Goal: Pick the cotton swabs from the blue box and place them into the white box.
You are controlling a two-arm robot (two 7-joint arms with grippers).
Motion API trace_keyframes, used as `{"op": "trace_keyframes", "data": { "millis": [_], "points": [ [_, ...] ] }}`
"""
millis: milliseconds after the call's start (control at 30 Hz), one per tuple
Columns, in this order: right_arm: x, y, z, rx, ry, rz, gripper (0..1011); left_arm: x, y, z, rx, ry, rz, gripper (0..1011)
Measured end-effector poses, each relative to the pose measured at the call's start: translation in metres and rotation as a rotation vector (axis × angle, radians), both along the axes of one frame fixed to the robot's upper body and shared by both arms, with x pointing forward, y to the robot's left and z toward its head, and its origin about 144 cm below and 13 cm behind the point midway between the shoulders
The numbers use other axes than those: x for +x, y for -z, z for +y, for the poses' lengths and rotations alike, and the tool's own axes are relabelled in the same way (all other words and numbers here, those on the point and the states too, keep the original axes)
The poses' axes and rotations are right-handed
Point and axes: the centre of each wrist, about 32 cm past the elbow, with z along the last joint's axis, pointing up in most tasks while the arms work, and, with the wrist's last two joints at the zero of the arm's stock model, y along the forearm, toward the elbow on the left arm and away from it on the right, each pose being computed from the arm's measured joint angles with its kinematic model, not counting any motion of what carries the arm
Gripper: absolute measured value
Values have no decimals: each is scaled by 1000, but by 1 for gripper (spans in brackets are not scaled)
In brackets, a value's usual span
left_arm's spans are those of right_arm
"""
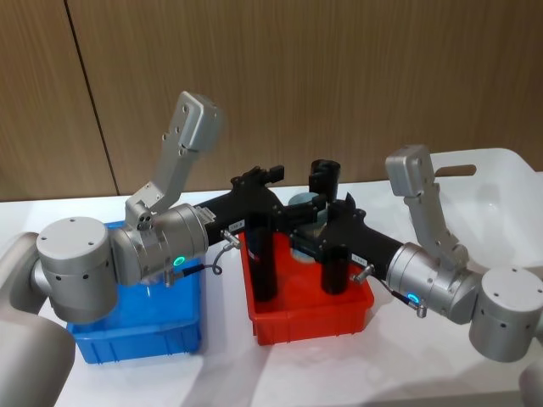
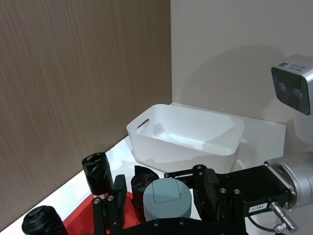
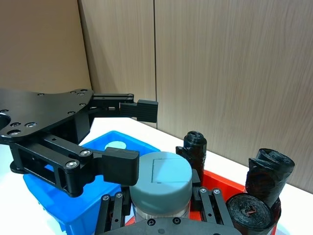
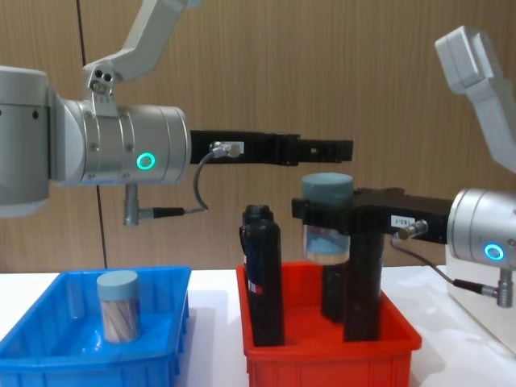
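In the head view your right gripper (image 1: 316, 225) is clamped on an upright cotton swab jar (image 1: 305, 205) over the red bin (image 1: 310, 326), with the white box (image 1: 509, 182) farther right and nearest that arm; in the right wrist view your left gripper (image 3: 136, 138) gapes empty; in the chest view 1 other jar (image 4: 118, 305) stands in the blue box (image 4: 81, 367).

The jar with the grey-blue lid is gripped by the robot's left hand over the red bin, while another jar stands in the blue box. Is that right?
No. The right hand grips that jar over the red bin; the chest view shows it. The left hand hangs open just above. The other jar does stand in the blue box.
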Motion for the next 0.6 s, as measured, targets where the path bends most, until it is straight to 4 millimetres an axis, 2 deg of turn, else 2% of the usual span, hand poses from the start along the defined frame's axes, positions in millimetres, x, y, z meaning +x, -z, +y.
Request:
{"op": "trace_keyframes", "data": {
  "millis": [600],
  "points": [
    [0, 2, -8, 11, 33, 6, 682, 0, 0, 0, 0, 0, 0, 1004]
  ]
}}
